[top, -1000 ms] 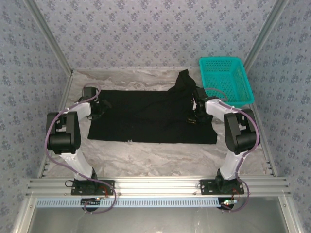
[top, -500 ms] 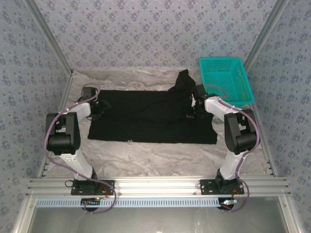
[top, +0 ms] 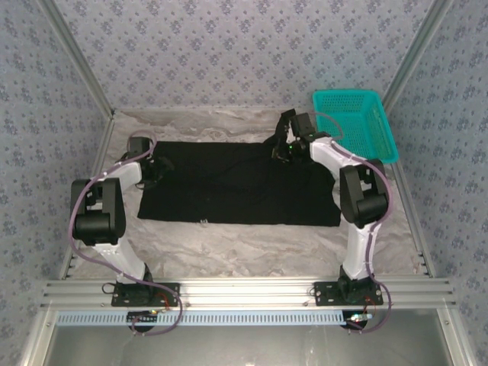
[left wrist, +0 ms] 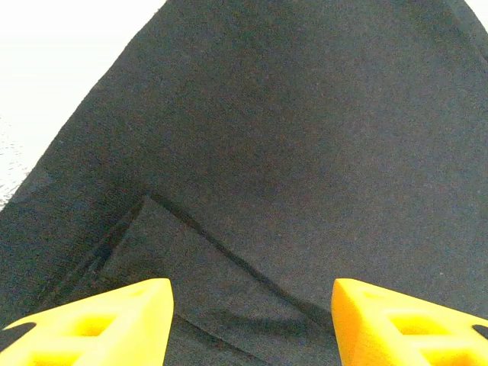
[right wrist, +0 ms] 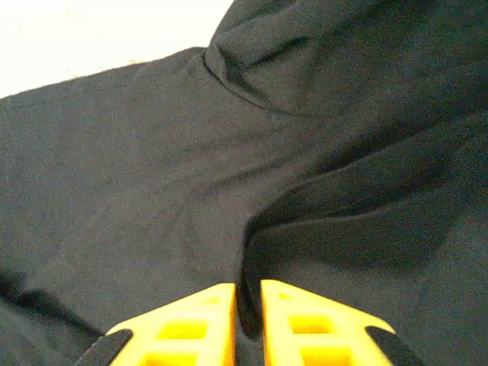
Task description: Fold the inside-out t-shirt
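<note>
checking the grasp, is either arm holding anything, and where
The right gripper pinches a fold of the t-shirt near its far right edge; the left gripper is open.

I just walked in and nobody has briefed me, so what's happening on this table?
Two robot arms are working on a black t-shirt spread mostly flat on the table. The right end effector is pinched shut on a raised fold of cloth near the shirt's far right corner, beside the teal basket. The left end effector hangs open over the shirt's left edge, gripping nothing. Folding looks far from done.
</note>
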Tool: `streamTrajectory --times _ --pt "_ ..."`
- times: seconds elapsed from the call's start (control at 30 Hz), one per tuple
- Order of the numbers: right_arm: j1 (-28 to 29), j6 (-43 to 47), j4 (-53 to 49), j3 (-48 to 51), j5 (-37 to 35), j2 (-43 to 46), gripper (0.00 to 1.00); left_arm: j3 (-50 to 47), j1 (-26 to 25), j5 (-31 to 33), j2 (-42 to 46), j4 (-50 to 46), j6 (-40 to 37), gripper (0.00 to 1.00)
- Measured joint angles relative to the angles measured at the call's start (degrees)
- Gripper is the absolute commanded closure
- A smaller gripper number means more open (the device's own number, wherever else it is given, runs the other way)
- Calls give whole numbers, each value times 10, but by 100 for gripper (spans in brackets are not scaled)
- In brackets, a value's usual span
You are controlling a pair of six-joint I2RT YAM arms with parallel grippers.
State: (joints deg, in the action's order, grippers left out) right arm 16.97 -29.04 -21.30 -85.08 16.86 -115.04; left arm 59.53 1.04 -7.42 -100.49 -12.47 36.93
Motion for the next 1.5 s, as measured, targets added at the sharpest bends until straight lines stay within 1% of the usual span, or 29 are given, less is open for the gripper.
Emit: streamTrajectory --times 0.13,0.23,0.33,0.43,0.53,0.6,0.7,0.83,0.97,1.03,1.13,1.27,1.37,1.5 --pt "-1 0 2 -8 12 -16 61 -5 0 0 8 -2 0 42" --pt "-5 14 -3 5 11 8 56 -11 0 0 27 -10 0 42" --pt "-9 31 -20 64 0 79 53 -24 0 0 65 -13 1 41" --pt "-14 41 -49 134 -19 162 52 -57 0 -3 122 -10 2 41" --pt "-19 50 -73 189 -44 202 52 -98 0 -21 172 -10 3 41" --pt "-21 56 -88 210 -70 196 52 -114 -1 -34 177 -10 3 41" --pt "-21 68 -110 212 -110 164 53 -128 -5 -44 166 -10 2 41" --pt "-24 71 -144 212 -161 122 54 -153 -4 -39 160 -9 2 42" --pt "-32 71 -166 212 -184 122 54 -191 17 -30 155 -10 0 42" --pt "-35 70 -176 217 -190 126 54 -211 23 -29 170 -5 0 42" --pt "-35 71 -188 238 -195 142 53 -252 22 -28 219 -9 0 42" --pt "-35 71 -210 265 -197 165 53 -317 11 -28 309 -30 12 42" --pt "-36 71 -220 276 -202 173 52 -364 -15 -20 395 -61 39 42" --pt "-36 75 -227 288 -216 187 51 -407 -56 -6 526 -138 86 41"
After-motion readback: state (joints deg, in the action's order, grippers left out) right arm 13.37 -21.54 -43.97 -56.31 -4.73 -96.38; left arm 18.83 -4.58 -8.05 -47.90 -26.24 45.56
